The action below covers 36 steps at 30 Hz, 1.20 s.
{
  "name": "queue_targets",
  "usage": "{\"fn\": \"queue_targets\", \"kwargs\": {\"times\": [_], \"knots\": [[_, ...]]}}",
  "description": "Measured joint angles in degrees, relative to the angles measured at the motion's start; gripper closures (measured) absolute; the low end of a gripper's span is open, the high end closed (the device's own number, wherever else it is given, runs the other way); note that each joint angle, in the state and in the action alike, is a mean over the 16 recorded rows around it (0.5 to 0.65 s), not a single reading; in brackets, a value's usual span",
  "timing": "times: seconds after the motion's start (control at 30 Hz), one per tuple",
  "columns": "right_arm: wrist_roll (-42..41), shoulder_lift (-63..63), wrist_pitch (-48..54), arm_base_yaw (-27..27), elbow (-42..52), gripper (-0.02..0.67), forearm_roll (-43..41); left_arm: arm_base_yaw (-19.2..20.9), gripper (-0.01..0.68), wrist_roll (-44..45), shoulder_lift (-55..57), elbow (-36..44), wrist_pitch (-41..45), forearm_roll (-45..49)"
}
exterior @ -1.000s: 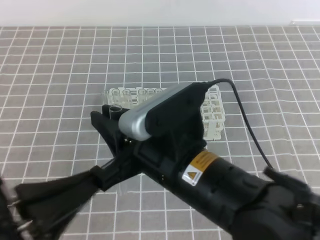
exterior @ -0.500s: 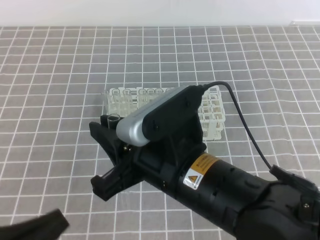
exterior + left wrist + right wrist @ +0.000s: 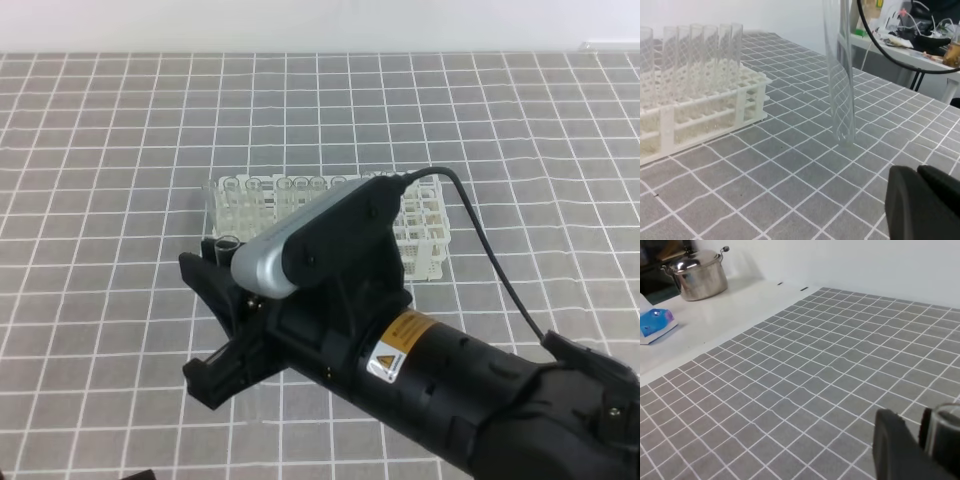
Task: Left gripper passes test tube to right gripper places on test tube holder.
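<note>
Beside the test tube holder [image 3: 425, 225], right gripper [image 3: 222, 310] grips test tube [image 3: 839, 75].

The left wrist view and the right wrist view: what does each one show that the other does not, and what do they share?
Only the left wrist view shows the white test tube holder with its row of tubes, and the held test tube hanging upright above the mat. Only the right wrist view shows a steel pot and a blue packet on a white counter. Both show the grey gridded mat and part of a black end effector.
</note>
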Motion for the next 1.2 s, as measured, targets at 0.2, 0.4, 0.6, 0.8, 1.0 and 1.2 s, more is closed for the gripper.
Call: {"fn": "queue_targets", "kwargs": {"times": [0.2,0.4,0.6,0.8,1.0,1.2], "knots": [[-3.14,-0.06,0.75,0.0,0.0,0.567,1.82,0.01,0.673,0.16,0.08,0.2,-0.22,0.46],[-11.47,-0.17,0.77,0.0,0.0,0.568,7.9,0.01,0.673,0.26,0.05,0.22,-0.19,0.65],[-23.81,-0.88,-0.24,-0.67,0.0,0.568,18.34,0.02,0.673,0.33,0.1,0.35,-0.07,0.62],[-35.95,-3.34,-0.6,-4.25,0.21,0.568,29.27,0.02,0.674,0.36,0.12,0.48,0.01,0.6],[-37.36,-7.2,0.58,-12.16,1.75,0.568,30.17,0.01,0.673,0.33,0.08,0.35,-0.07,0.62],[-16.97,-8.49,0.18,-23.04,3.75,0.568,10.1,0.02,0.673,0.33,0.12,0.39,-0.06,0.62]]}}
